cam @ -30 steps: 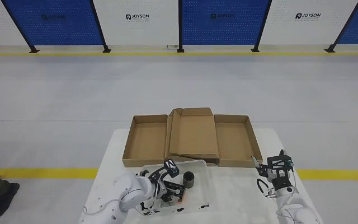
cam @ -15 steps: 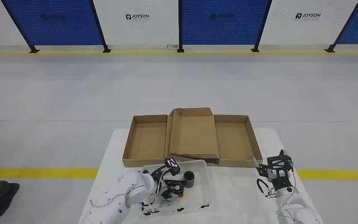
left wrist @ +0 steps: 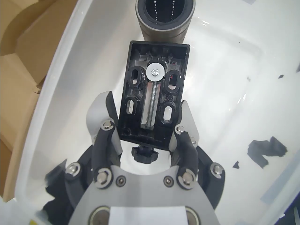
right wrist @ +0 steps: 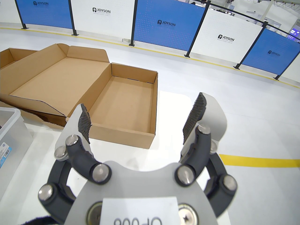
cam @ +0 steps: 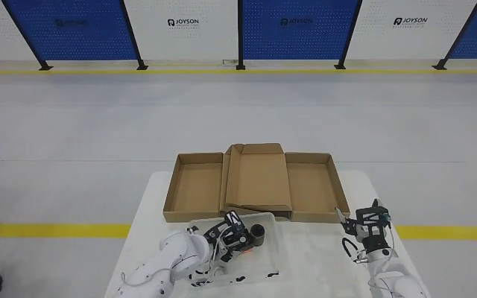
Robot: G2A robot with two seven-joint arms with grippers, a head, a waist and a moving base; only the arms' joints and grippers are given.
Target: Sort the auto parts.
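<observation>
1. Left gripper clamps a black slotted plastic housing with a threaded steel screw, low inside the glossy white tub.
2. Just beyond stands a round metal sleeve.
3. Right gripper gapes wide, empty.

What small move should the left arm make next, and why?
Probably lift straight up: the left gripper is shut on the black part inside the white bin, its far end close to the metal cylinder, and the cardboard box lies beyond the rim.
</observation>
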